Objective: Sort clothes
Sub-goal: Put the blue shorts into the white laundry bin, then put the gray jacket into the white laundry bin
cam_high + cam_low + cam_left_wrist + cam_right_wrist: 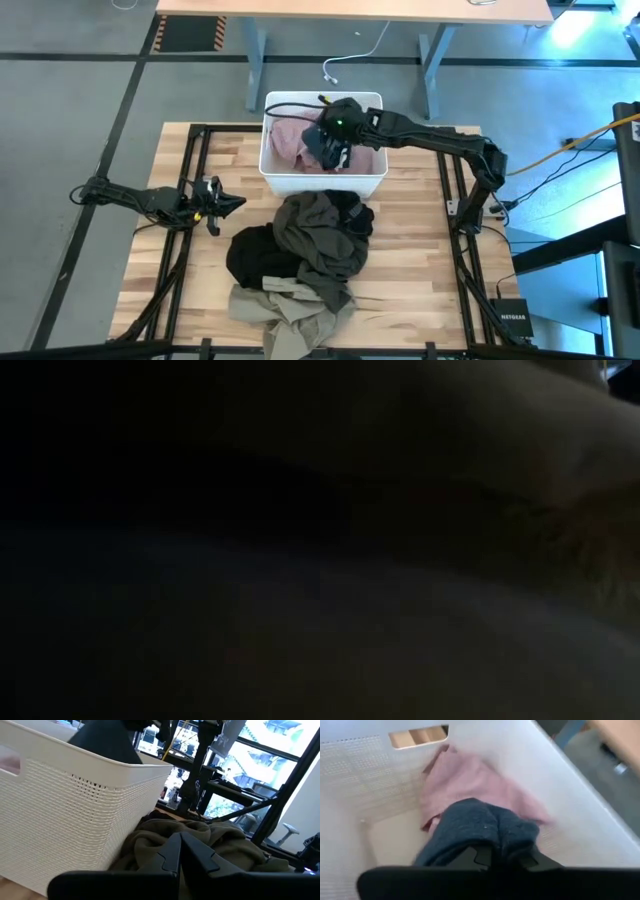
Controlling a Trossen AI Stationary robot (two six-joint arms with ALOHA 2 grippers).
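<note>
A: Now, item one: dark blue garment (pixel 480 827), bunched between the right gripper (pixel 497 856) fingers, which are clamped on it, hanging just inside the white bin (pixel 283 181).

B: Beneath it?

A: Item two: pale pink shirt (pixel 465 782), crumpled on the bin floor directly under and beyond that gripper, touching the blue cloth. From above, the right gripper (pixel 335 135) sits over the bin's middle with the pink fabric (pixel 290 140) to its side.

B: And outside the bin?

A: Item three: dark olive garment (pixel 325 240), heaped on the wooden table (pixel 180 290) against the bin's near wall, ahead of the left gripper (pixel 222 203). Item four: black garment (pixel 258 258), overlapping the olive one's edge. Item five: khaki-beige garment (pixel 285 310), at the pile's near end, farthest from both grippers.

B: Left gripper state?

A: Fingers nearly together, holding nothing, well above the table just beside the pile. Its own camera shows the olive cloth (pixel 210 837) right in front of the fingertips (pixel 172 852), bin wall (pixel 75 815) alongside.

B: Low camera?

A: Dark; nothing can be told.
</note>
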